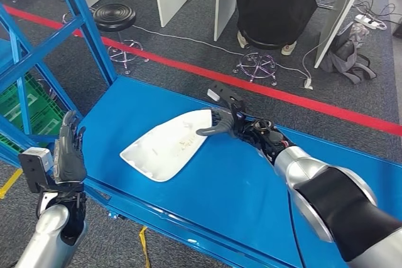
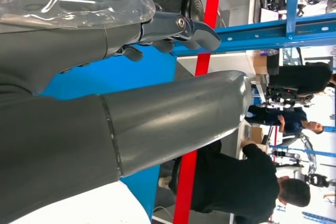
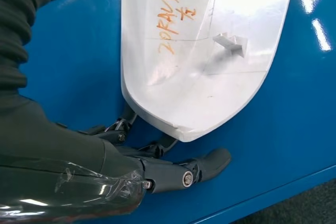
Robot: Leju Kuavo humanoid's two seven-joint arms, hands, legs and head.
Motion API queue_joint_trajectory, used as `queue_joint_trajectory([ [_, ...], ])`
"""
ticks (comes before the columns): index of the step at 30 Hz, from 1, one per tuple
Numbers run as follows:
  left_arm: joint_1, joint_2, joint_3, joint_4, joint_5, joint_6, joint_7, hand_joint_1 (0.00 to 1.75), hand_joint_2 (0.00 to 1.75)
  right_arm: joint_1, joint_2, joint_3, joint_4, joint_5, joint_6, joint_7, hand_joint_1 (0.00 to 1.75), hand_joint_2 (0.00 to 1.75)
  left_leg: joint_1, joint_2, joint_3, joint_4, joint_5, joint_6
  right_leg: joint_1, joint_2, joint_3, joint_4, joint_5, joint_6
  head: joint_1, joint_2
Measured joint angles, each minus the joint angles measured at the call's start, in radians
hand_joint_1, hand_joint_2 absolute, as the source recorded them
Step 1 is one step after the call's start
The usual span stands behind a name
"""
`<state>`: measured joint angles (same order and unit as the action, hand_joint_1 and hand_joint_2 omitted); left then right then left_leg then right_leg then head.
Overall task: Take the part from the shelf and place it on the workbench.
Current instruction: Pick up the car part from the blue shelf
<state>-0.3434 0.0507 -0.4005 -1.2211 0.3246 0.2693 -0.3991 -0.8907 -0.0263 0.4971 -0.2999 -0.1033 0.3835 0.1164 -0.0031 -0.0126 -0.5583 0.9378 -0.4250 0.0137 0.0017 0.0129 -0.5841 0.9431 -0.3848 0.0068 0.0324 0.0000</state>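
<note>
Part (image 1: 167, 145) lies flat on the blue shelf (image 1: 237, 192), so the placing is not done yet. The right hand (image 1: 227, 120) rests at its near edge, fingers spread beneath the rim, apparently gripping it. The left hand (image 1: 68, 149) hangs open, holding nothing.

A white part (image 1: 167, 144) with orange lettering is seen on the blue shelf (image 1: 227, 199); a red floor stripe (image 1: 303, 98) is visible.
</note>
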Motion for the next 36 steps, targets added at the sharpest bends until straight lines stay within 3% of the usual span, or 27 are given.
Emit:
queue_joint_trajectory([
  [5, 0.0, -0.001, 0.0, 0.0, 0.0, 0.0, 0.0, 0.0, 0.0, 0.0, 0.0, 0.01, 0.001, 0.001, 0.002, 0.0, 0.01, 1.75, 0.0, 0.0, 0.0, 0.0, 0.0, 0.0, 0.0, 0.0, 0.0, 0.0, 0.0, 0.0, 0.0, 0.0],
  [9, 0.0, -0.001, 0.0, 0.0, 0.0, 0.001, 0.0, 0.0, 0.0, 0.0, 0.0, 0.015, 0.002, 0.002, 0.005, -0.003, 1.75, 1.75, 0.0, 0.0, 0.001, 0.0, 0.0, 0.0, 0.0, 0.0, 0.001, 0.0, 0.0, 0.0, 0.0, 0.0],
  [36, 0.001, -0.004, 0.0, 0.0, 0.008, 0.014, -0.006, 0.0, 0.0, 0.001, -0.001, 0.034, 0.008, 0.016, -0.008, -0.027, 1.75, 1.75, 0.0, 0.0, 0.001, 0.0, 0.0, 0.0, 0.0, 0.0, 0.001, 0.0, 0.0, 0.0, 0.0, 0.0],
])
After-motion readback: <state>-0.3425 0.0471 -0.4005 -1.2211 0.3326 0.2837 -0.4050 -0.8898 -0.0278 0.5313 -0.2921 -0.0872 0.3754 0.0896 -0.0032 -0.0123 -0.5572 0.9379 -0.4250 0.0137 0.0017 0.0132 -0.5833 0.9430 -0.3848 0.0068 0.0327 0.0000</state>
